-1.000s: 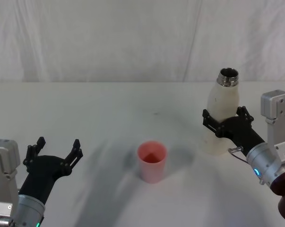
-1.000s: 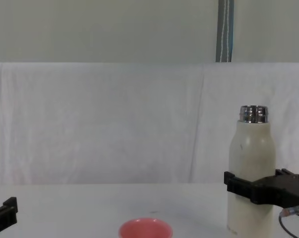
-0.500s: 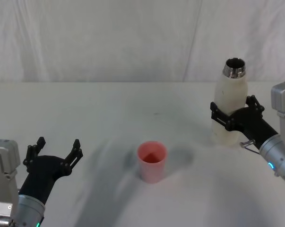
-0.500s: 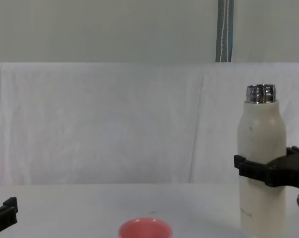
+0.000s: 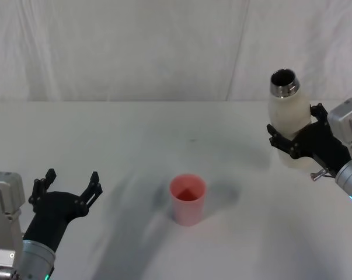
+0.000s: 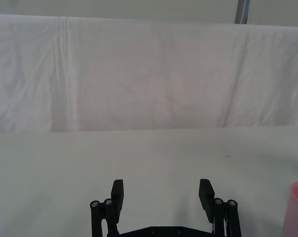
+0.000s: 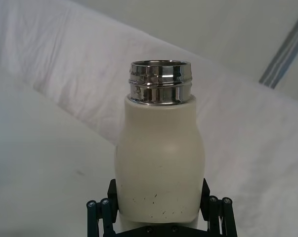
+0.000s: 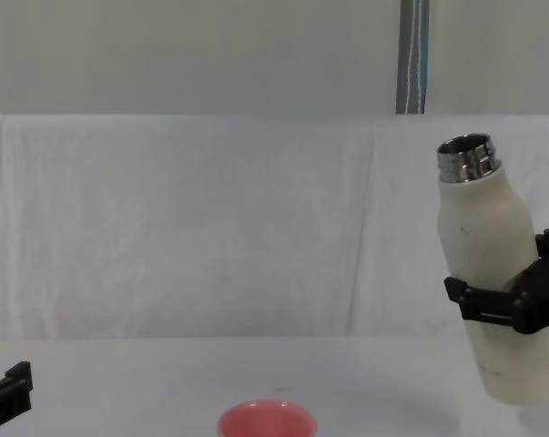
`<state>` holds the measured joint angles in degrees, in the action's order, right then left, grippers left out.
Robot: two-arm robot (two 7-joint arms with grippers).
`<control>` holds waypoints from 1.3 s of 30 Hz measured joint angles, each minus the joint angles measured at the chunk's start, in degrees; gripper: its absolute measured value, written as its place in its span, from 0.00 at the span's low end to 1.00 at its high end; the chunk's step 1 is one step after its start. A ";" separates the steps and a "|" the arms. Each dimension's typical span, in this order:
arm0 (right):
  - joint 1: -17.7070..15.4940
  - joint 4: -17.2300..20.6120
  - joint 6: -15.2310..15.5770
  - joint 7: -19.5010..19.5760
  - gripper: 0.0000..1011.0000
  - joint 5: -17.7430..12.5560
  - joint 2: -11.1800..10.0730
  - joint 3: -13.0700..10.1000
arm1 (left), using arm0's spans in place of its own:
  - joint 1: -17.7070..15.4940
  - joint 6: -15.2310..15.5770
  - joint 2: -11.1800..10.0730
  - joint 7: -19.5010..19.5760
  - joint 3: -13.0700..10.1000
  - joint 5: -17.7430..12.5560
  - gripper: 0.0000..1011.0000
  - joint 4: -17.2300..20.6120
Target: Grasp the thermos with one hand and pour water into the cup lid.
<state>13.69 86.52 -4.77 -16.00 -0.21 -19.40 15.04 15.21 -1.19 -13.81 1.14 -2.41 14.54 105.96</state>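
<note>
My right gripper is shut around the lower body of the cream-white thermos and holds it off the table at the right, its open steel neck leaning left. Seen from the chest, the thermos hangs tilted with the gripper clamped at mid-body. Up close, the thermos sits between the right gripper's fingers. The pink cup lid stands upright mid-table, well left of and below the thermos; its rim shows low in the chest view. My left gripper rests open at the lower left.
A white cloth covers the table and hangs as a backdrop behind it. In the left wrist view the open left gripper points across bare cloth, with the cup lid's edge at one side.
The right gripper has lifted the thermos off the table, carried it up and to the right, and begun tilting its neck to the left. The left arm and cup lid have not moved.
</note>
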 joint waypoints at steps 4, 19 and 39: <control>0.19 0.32 -1.72 0.01 0.94 4.26 -1.72 1.16 | 0.00 0.00 0.00 0.00 0.00 0.00 0.99 0.00; 0.99 0.63 -7.02 2.53 0.94 17.54 -4.83 4.83 | 0.00 0.00 0.00 0.00 0.00 0.00 0.99 0.00; 0.87 -0.12 -10.32 8.04 0.94 30.81 -5.98 9.05 | 0.00 0.00 0.00 0.00 0.00 0.00 0.99 0.00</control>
<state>14.57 86.40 -15.09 -7.97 30.60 -25.38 24.09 15.21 -1.19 -13.81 1.14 -2.41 14.54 105.95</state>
